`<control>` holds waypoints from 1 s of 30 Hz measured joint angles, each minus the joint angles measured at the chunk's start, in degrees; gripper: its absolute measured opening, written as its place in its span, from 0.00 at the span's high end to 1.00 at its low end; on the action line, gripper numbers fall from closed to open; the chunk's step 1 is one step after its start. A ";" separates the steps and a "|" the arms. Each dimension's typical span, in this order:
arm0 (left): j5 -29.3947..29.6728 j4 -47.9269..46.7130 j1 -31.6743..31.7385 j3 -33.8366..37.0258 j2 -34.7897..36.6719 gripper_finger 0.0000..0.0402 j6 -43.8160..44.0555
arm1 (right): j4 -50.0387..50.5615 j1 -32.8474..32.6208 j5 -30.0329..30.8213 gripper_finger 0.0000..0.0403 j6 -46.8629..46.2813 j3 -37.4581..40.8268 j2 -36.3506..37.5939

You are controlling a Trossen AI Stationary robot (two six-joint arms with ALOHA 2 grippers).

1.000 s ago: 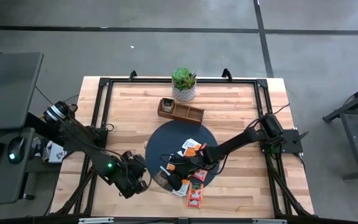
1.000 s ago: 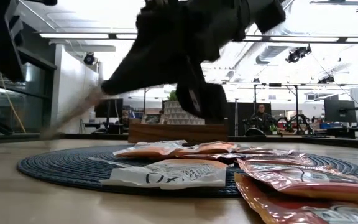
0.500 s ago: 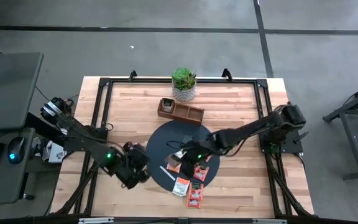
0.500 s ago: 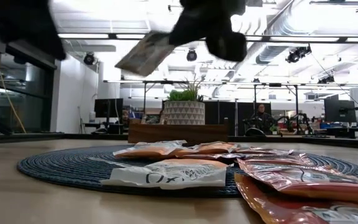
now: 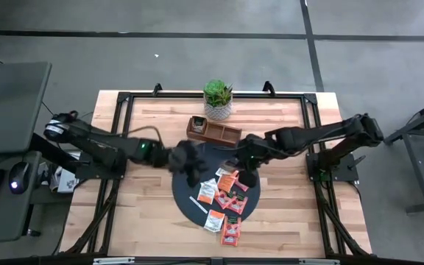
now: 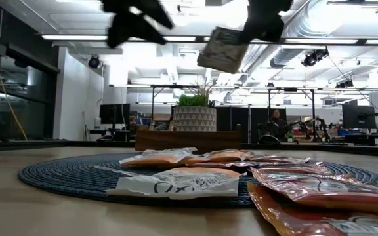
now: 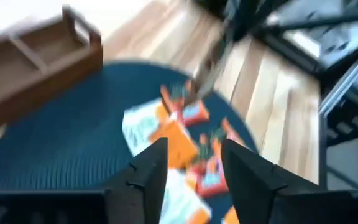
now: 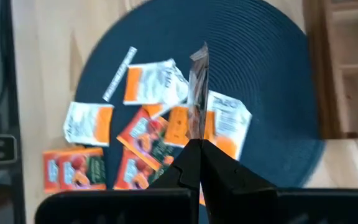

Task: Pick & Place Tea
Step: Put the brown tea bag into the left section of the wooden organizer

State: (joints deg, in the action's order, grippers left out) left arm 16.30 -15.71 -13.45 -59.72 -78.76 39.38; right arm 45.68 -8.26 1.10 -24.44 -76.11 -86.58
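Observation:
Several orange-red and white tea sachets [image 5: 225, 197] lie flat on the near right part of the dark round mat [image 5: 190, 193]. My right gripper [image 8: 201, 148] is above them, shut on one tan sachet [image 6: 223, 49], which shows edge-on in the right wrist view. My left gripper [image 7: 188, 163] hangs open over the mat's left part [image 5: 190, 165] with nothing between its fingers. The brown wooden tray [image 5: 213, 131] stands beyond the mat's far edge. My right gripper pinches the tan sachet by one edge [image 8: 197, 132] between its two fingertips. The fingers come from above, slanting down. The sachet hangs tilted below the gripper [image 6: 261, 16], lifted well clear of the mat and the other sachets.
A potted plant [image 5: 218, 99] stands behind the tray at the table's far edge. A thin white strip [image 5: 199, 204] lies on the mat beside the sachets. Two sachets [image 5: 230, 234] lie off the mat's near edge. Bare wood lies left and right of the mat.
My right gripper has risen from the mat's near edge with the tan sachet and gone toward the tray; the sachet is now lifted high and clear. My left gripper has gone up and toward the table's far right, from beside the mat's near left to over it.

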 joint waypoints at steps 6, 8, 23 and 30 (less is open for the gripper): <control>-8.69 7.04 8.22 0.00 -0.02 0.57 -3.55 | 6.40 0.12 1.40 1.00 4.48 -4.84 -0.40; -11.46 7.73 9.93 0.01 -0.02 0.56 -4.78 | 7.69 0.25 2.21 1.00 5.66 -6.35 -0.40; -13.87 13.30 11.59 0.00 -1.66 0.41 -18.04 | 8.51 3.42 1.74 1.00 10.74 -9.01 -0.44; -14.28 16.77 11.59 0.02 -4.09 0.41 -20.05 | 7.83 3.42 1.60 1.00 12.70 -9.01 -0.44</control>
State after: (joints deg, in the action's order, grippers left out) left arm 2.02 1.07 -1.87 -59.70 -82.85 19.33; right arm 53.51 -4.84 2.70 -11.74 -85.12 -87.02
